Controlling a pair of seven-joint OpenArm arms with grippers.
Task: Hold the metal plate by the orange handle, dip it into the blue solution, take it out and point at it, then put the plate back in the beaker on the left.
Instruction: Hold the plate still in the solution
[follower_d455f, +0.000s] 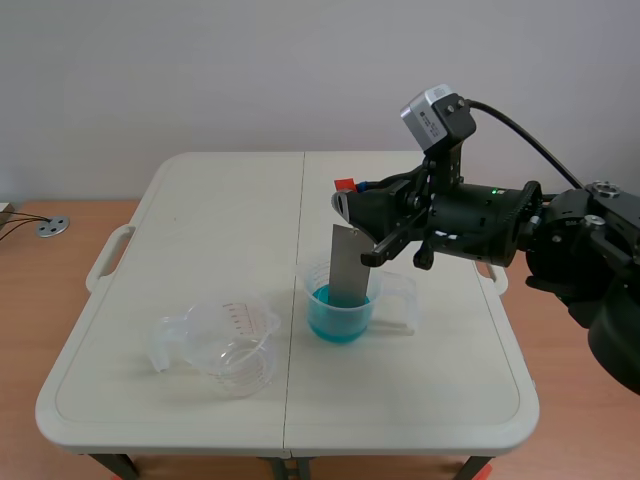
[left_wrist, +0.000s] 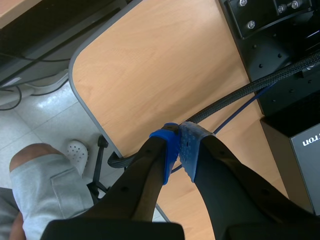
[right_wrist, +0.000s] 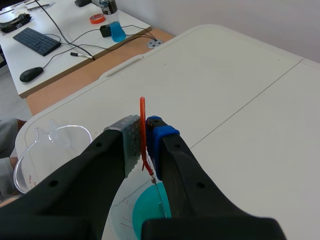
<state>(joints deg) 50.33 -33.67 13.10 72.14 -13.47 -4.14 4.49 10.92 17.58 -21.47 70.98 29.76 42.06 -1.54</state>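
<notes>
You have a dull grey metal plate (follower_d455f: 350, 262) with an orange handle (right_wrist: 143, 131), turquoise-blue solution (follower_d455f: 330, 322), a clear beaker (follower_d455f: 235, 350) with what look like red gradations, on a cream table (follower_d455f: 200, 220).

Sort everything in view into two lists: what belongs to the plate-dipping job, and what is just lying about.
Job in hand:
metal plate; orange handle; right tool, shut on the handle; beaker of blue solution; empty beaker.

Lying about:
keyboard, mouse, tape roll and bottle on the far desk; grey disc; left tool, shut, off the table.
</notes>
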